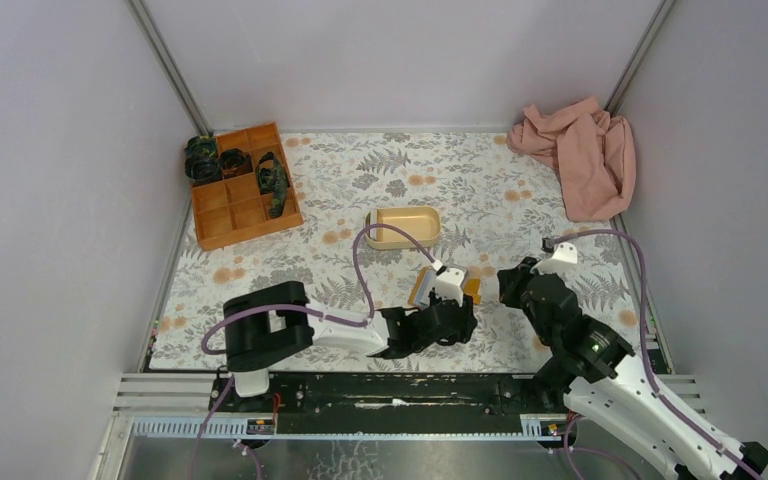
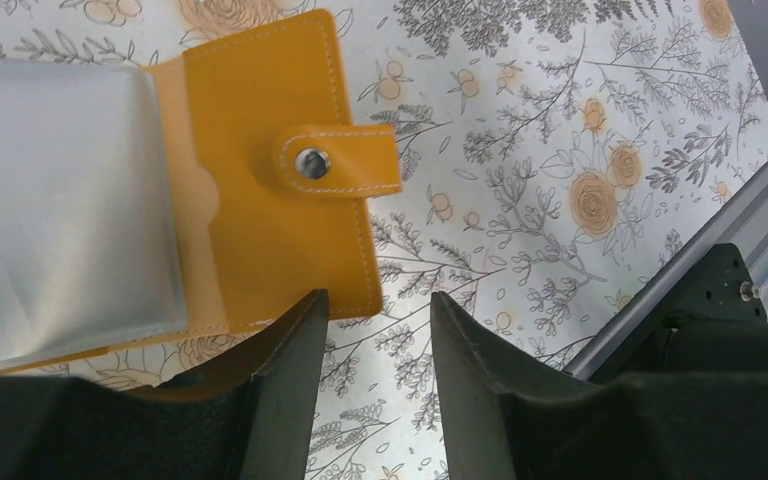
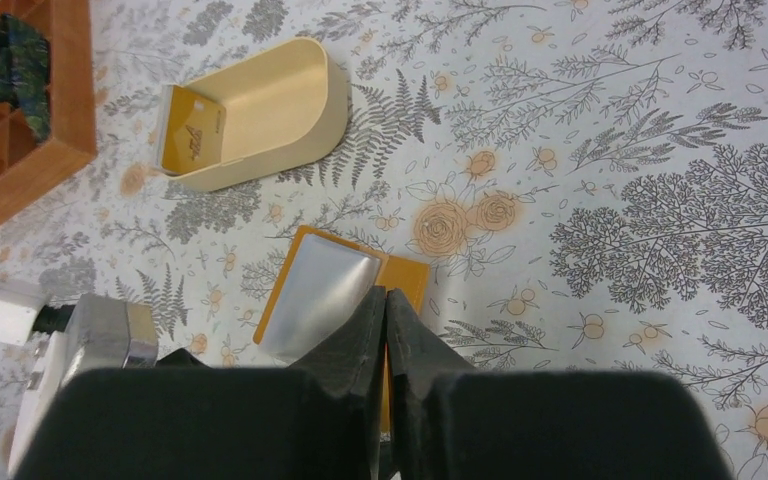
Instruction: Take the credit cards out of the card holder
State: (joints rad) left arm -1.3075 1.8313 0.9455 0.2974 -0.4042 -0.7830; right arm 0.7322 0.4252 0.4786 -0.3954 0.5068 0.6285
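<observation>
So the card holder (image 2: pixel 270 200) is lying open and flat on the floral tabletop (image 3: pixel 610 150), right between the two arms. From the left gripper (image 2: pixel 375 330) it sits just past the fingertips and off to their left, with its bottom edge about level with the tip of the left finger. I can't really tell if they touch. That gripper is open and there's nothing but bare tabletop in the gap. You can see the snap tab (image 2: pixel 340 160) sticking out to the side, and a clear plastic sleeve (image 2: pixel 60 200) covering the other half. The right gripper (image 3: pixel 386 310) has its fingers squeezed together, with the tips well above the table and off to the right of the holder. I can't tell whether anything thin is caught between them. Farther out beyond the right gripper and a bit left is the beige tray (image 3: pixel 325 110) with one card (image 3: pixel 190 135) lying in its end, and the orange compartment box (image 3: pixel 75 80) is way off left.
</observation>
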